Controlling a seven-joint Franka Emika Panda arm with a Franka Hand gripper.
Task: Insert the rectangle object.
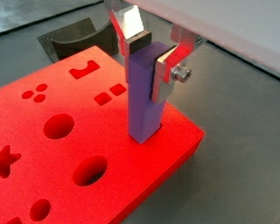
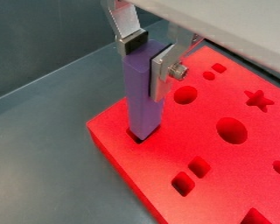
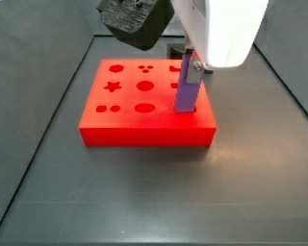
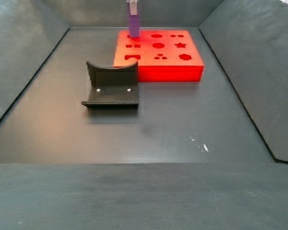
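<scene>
End effector (image 1: 150,55): directly above the red block's corner, its flat silver plates pinching the top of the rectangle object; a dark pad (image 2: 133,40) shows on one finger, a round screw head on the other plate.

Rectangle object (image 1: 145,103): a slim, smooth purple-violet bar with square edges, standing upright; its lower end sits in a rectangular hole near the corner of the block in both wrist views (image 2: 143,94). In a side view (image 3: 187,88) it rises from the block's edge under the white arm housing; in the other side view (image 4: 133,18) only a short purple length shows at the block's far corner.

Red block (image 1: 60,162): a flat, matte, bright red slab lying on the counter, its top cut with shaped holes: circles, a star, small squares, an arch-like cutout (image 2: 230,129).

Holder (image 4: 111,86): dark grey, curved like a cradle, on a base plate with two pale dots on its face; right beside the block's corner, nearer the camera in that side view.

Counter (image 3: 143,192): dull grey sheet with faint scuffs, walled on its sides.
</scene>
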